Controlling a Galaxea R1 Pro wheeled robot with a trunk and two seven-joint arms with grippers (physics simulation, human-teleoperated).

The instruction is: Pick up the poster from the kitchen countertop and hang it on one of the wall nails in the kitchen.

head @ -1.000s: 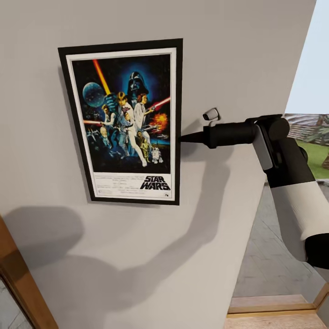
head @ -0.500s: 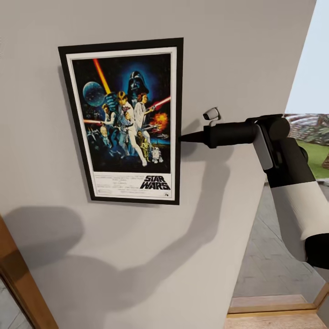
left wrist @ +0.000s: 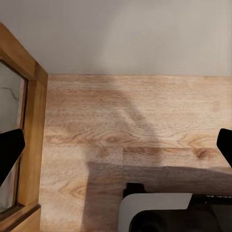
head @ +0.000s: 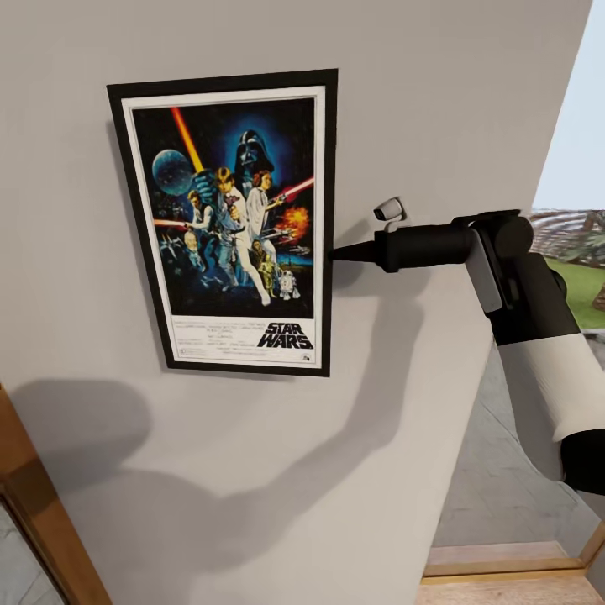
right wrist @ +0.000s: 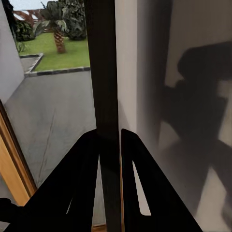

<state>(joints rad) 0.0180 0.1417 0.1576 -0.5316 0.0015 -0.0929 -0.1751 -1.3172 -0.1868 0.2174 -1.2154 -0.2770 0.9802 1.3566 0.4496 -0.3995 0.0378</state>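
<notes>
The poster [head: 225, 223] sits upright just in front of the pale grey wall [head: 437, 101] in the upper left of the head view, its right frame edge pinched by the right gripper [head: 336, 252], whose fingers in the right wrist view clamp on the dark frame edge [right wrist: 104, 72]. Step in hand looks like carrying the poster sideways along the wall; the nail is hidden, so whether it has caught is unclear. Next move calls for keeping hold of the poster and carrying it further left along the wall; left gripper [left wrist: 116, 147] hangs spread apart over the wooden floor [left wrist: 135, 121], holding nothing.
</notes>
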